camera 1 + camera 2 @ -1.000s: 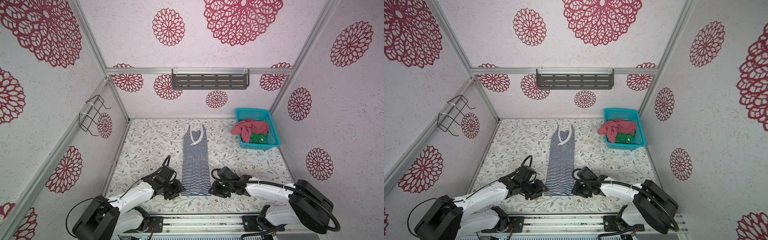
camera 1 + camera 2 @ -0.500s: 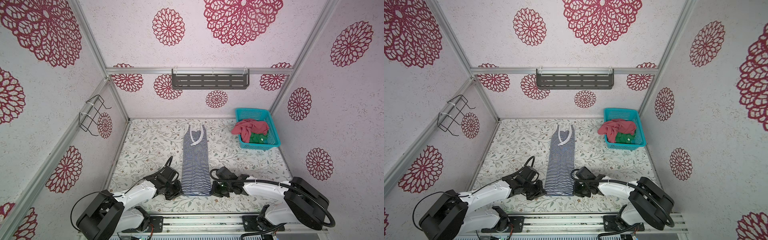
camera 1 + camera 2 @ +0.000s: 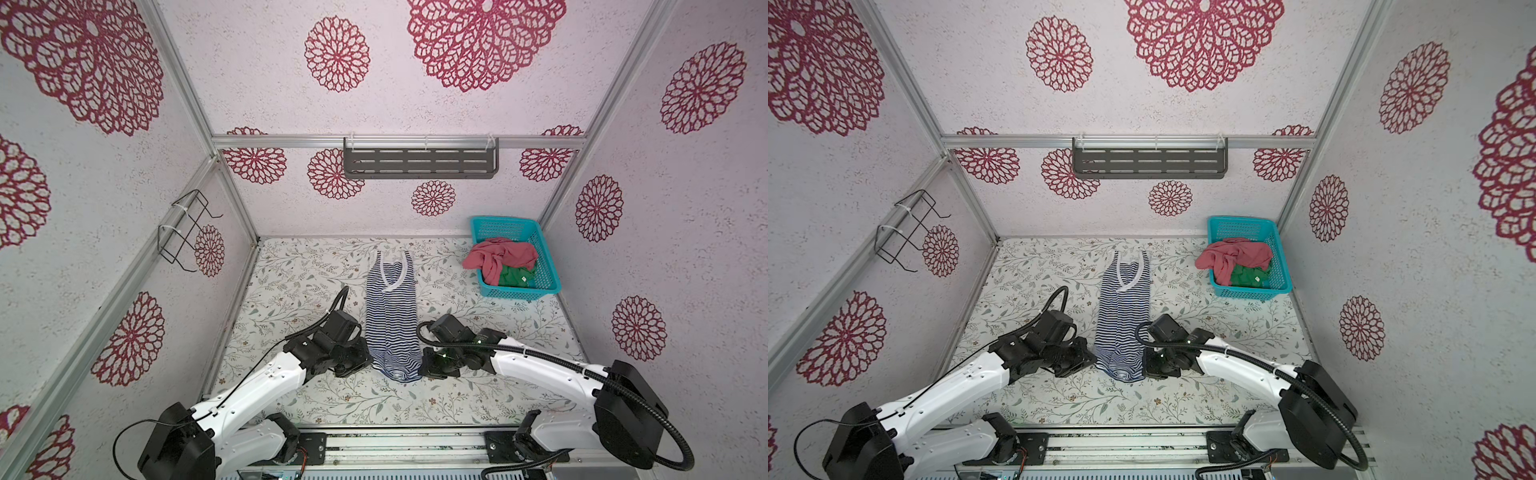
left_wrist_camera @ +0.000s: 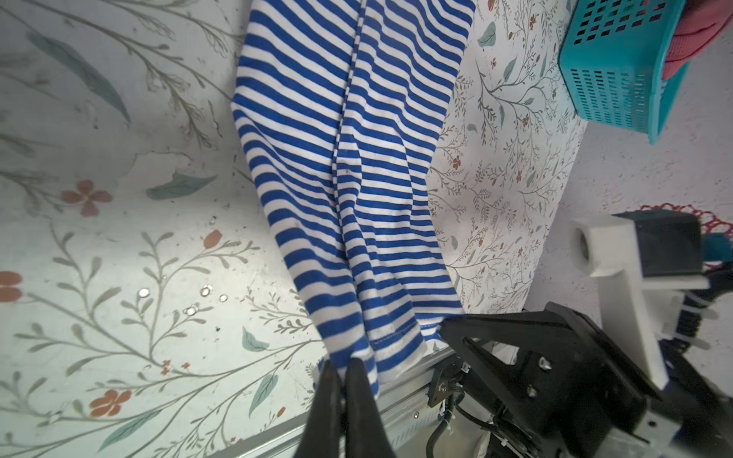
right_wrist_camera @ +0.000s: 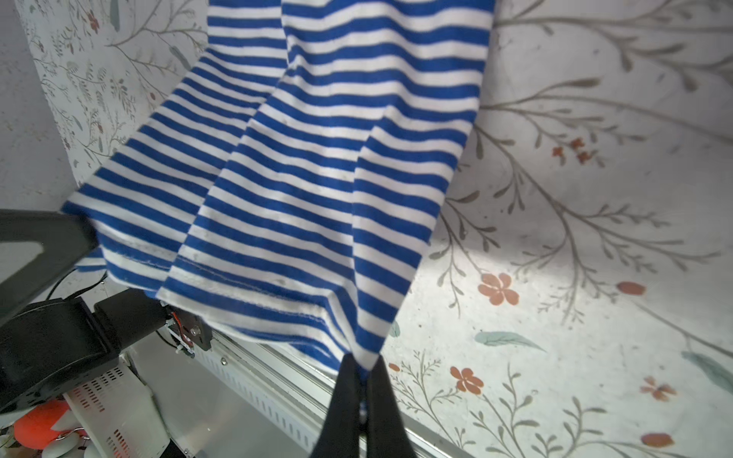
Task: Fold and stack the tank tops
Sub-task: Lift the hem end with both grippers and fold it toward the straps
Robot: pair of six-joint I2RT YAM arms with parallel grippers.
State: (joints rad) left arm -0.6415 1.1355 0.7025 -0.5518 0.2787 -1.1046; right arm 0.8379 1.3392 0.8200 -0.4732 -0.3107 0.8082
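One striped top (image 3: 392, 316), one pink top (image 3: 505, 255), one green top (image 3: 514, 276), one basket (image 3: 517, 293).

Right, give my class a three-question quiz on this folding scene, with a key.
1. True or false: the left gripper and the right gripper are each shut on a bottom corner of the navy-and-white striped cloth tank top.
2. Which tops sit in the teal plastic mesh basket? A) the dusty red-pink cloth tank top and the bright green cloth tank top; B) the striped one only; C) none.
3. Which end of the striped top points toward the back wall?
Key: 1 true; 2 A; 3 the strap end.
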